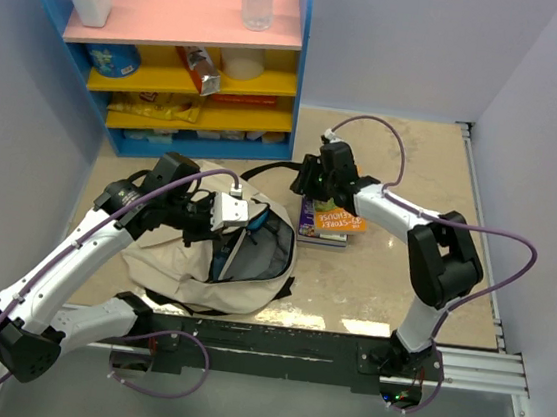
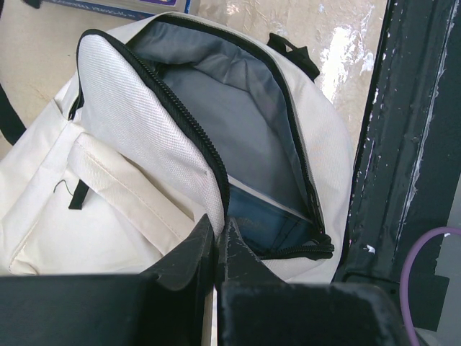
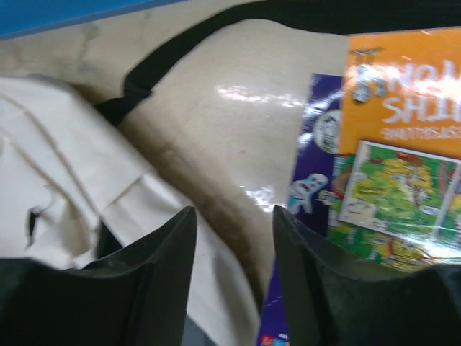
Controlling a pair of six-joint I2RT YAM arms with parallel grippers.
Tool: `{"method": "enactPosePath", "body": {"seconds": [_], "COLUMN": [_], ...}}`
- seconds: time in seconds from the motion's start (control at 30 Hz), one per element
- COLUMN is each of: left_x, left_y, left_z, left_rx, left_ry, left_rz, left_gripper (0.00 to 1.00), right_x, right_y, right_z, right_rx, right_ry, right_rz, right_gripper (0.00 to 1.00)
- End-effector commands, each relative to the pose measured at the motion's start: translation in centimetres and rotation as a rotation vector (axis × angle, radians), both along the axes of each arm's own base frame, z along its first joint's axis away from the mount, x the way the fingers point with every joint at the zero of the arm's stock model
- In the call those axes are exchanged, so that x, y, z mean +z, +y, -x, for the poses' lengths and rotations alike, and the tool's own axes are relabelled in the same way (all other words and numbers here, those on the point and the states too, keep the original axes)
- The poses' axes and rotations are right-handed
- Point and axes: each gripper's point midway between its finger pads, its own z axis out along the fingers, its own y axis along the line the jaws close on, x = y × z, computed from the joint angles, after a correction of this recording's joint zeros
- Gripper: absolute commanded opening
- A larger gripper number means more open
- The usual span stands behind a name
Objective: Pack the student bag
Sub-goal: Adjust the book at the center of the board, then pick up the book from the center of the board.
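The student bag [image 1: 177, 257], a cream canvas backpack with black straps, lies on the table with its main zip open and its grey lining showing [image 2: 216, 108]. A blue inner pocket shows at the bottom of the opening. My left gripper [image 2: 216, 234] is shut on the bag's front flap edge and holds the mouth open [image 1: 257, 224]. My right gripper [image 3: 233, 215] is open with nothing between its fingers. It hovers over the gap between the bag's top and a stack of books [image 1: 332, 221]. An orange comic [image 3: 403, 144] lies on a purple one [image 3: 310, 194].
A blue shelf unit [image 1: 174, 66] with yellow and pink boards stands at the back left, holding bottles and snack packs. A black strap [image 3: 166, 58] lies on the table behind the bag. A dark metal rail [image 2: 410, 166] runs along the near edge.
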Motion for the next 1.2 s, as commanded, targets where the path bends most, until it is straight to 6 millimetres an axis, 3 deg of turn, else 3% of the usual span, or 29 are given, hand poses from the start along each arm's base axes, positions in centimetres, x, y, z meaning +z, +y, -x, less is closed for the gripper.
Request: {"method": "enactPosePath", "body": {"seconds": [0.0,0.13,0.17,0.23,0.33,0.53,0.87,1.17], "left_x": [1.3,1.3,1.3,1.3,1.2,1.5,1.9,2.2], "left_y": [-0.8,-0.8,-0.7,-0.7,-0.8,-0.8,-0.7,-0.8], "left_z": [0.2,0.3,0.3,0.3,0.4,0.5,0.6,0.6], "left_rx": [-0.019,-0.021,-0.02,-0.022,-0.025,-0.029,-0.034,-0.037], "left_ry": [-0.022,-0.022,-0.023,-0.025,-0.019,-0.022,-0.031,-0.035], "left_rz": [0.054,0.055,0.054,0.054,0.056,0.059,0.06,0.068], "left_gripper": [0.0,0.0,0.0,0.0,0.0,0.0,0.0,0.0], "right_x": [9.6,12.2,11.2,11.3,9.8,5.9,0.3,-4.2], "right_y": [2.9,-1.6,-4.2,-7.8,-11.7,-16.1,-15.7,-13.7], "right_z": [-1.0,-2.6,-3.2,-4.1,-4.3,-3.7,-1.2,1.2], "right_rx": [0.129,0.006,-0.051,-0.129,-0.207,-0.267,-0.23,-0.211], "right_ry": [-0.166,-0.217,-0.201,-0.206,-0.194,-0.097,0.016,0.139], "right_rz": [-0.166,-0.157,-0.15,-0.156,-0.112,-0.075,-0.107,-0.246], "right_gripper": [0.55,0.65,0.66,0.67,0.7,0.74,0.74,0.69]}}
